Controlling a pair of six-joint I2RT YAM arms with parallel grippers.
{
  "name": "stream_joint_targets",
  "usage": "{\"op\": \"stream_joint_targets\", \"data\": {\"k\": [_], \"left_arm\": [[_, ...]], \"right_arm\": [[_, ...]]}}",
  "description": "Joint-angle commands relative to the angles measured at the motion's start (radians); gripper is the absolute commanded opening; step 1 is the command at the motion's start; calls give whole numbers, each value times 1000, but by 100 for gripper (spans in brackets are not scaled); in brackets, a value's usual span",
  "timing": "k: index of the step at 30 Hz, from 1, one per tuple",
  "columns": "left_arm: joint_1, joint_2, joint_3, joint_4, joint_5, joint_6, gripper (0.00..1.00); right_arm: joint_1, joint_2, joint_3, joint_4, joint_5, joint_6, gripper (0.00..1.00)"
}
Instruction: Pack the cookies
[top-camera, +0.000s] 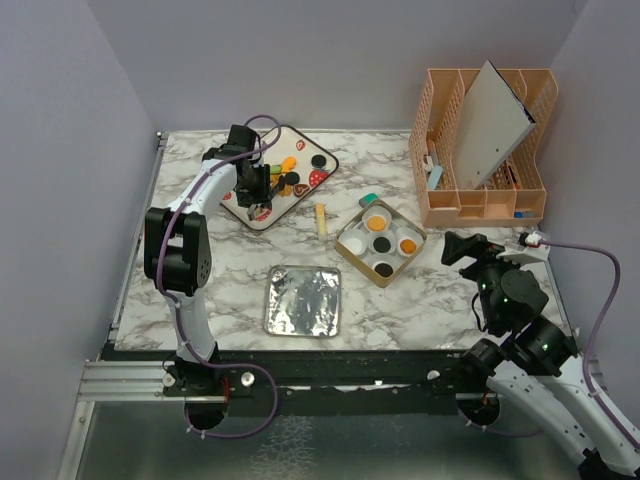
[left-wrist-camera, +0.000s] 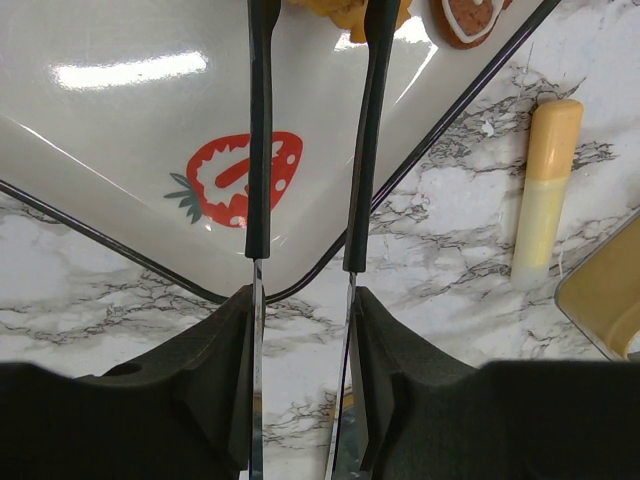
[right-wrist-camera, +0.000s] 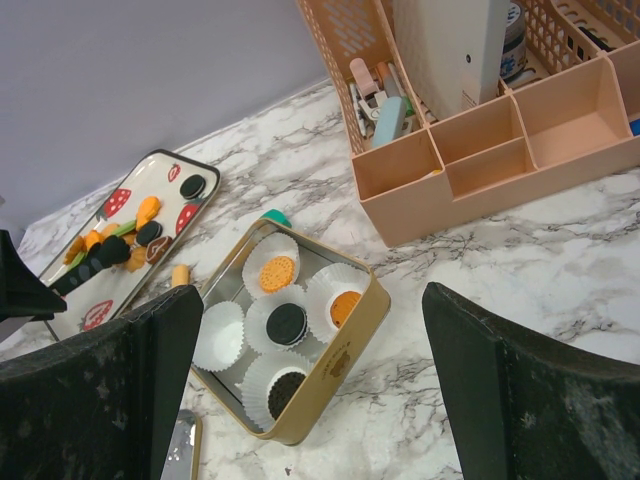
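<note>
We see cookies (top-camera: 288, 163) on strawberry tray (left-wrist-camera: 120, 130) just ahead of left gripper (left-wrist-camera: 308, 262), fingers narrowly parted, holding tongs. We judge them light, stiff, brittle: pinch across edges gently. Right gripper (right-wrist-camera: 310, 385) wide open, tin (right-wrist-camera: 352, 335) beyond.

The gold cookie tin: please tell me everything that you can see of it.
The gold cookie tin is a square, shallow box with rounded corners and no lid on it, seemingly of metal. It stands flat on the marble table, turned like a diamond in the top view. Inside are white pleated paper cups: two hold orange cookies, two hold black cookies, and one is empty. No claw touches it.
</note>
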Motion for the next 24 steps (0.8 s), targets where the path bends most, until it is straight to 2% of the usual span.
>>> {"op": "stream_joint_targets", "data": {"k": [1, 10, 16, 24], "left_arm": [[7, -55, -13, 12, 9, -3, 35], [12, -131, -66, 12, -1, 1, 26], [7, -209, -101, 14, 25, 15, 24], [-104, -329, -146, -20, 41, 70, 24]], "right_arm": [[-6, -7, 1, 8, 6, -6, 100], [-6, -7, 0, 8, 3, -5, 100], [-6, -6, 1, 11, 3, -7, 100], [-6, 6, 4, 17, 5, -11, 100]]}}
